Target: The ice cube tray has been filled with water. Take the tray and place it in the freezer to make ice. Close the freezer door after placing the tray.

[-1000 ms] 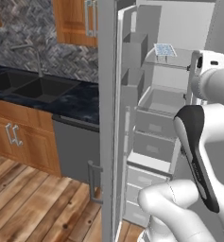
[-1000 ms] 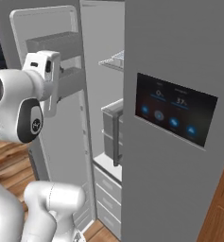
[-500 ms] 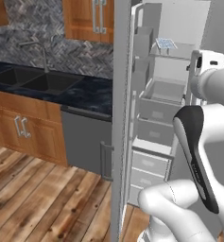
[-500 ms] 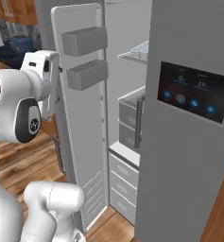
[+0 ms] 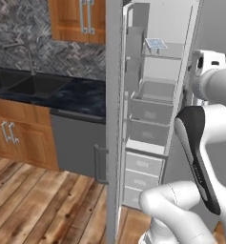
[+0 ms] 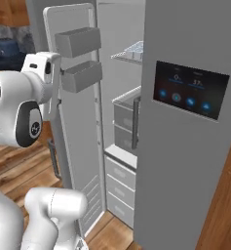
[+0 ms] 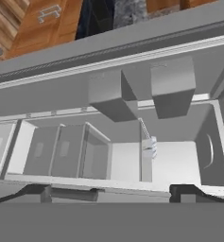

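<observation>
Already inside: ice cube tray (image 5: 155, 44) lying flat on the upper clear shelf (image 6: 129, 52) of the freezer (image 5: 155, 119), pale blue water (image 7: 150, 147) in its cells, glimpsed small and edge-on from the hand view. Remaining, by the look of it, only the closing of the freezer door (image 6: 78, 122).

Deciding relation: door standing wide open, swung out between freezer and sink counter (image 5: 62, 93), its inner face with two boxy grey bins (image 6: 79, 41) turned toward the arm. Hand raised level with those bins, just beside the door's inner face in the right base view; outer face and bar handle on the far side. From the hand view, door edge running as a long grey band across the frame, cavity beyond it. Probably a push or pull on the door's free edge called for, swinging it toward the door with the black display panel (image 6: 191, 90).

Jaws: cannot tell how wide; fingertips not clear at the bottom of the hand view. Nothing held, to judge by the tray resting on the shelf.

Materials: matte grey steel door, hard and flat; white plastic liner and clear shelves; grey drawers (image 5: 148, 112) below; wood floor (image 5: 33, 200) underfoot
</observation>
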{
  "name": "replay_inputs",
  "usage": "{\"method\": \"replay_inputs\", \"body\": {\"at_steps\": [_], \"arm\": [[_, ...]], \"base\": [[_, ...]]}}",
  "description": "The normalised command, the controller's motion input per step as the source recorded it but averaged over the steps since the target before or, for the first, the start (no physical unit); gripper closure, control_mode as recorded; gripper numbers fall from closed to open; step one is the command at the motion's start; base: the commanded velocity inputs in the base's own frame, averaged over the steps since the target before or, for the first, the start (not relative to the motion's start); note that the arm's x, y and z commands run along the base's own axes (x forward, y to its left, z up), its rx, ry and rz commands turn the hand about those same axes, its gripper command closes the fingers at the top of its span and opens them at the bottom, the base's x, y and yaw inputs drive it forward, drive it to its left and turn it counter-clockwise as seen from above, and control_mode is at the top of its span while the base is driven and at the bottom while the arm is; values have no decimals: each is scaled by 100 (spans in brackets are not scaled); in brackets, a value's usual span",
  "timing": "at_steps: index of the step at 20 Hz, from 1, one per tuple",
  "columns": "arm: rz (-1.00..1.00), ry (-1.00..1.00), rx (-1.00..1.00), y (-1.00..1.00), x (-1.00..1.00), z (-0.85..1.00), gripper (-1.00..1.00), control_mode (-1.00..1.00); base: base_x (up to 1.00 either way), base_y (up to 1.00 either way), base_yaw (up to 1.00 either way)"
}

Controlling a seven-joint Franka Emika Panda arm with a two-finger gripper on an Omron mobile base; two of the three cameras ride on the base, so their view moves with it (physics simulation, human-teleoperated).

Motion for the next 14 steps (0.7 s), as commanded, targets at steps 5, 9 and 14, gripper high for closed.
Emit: {"method": "replay_inputs", "body": {"at_steps": [5,9,14], "arm": [[0,0,0,0,0,0,-100,100],[0,0,0,0,0,0,-100,100],[0,0,0,0,0,0,-100,100]], "base": [[-17,8,-25],[-45,15,-24],[-53,20,-23]]}}
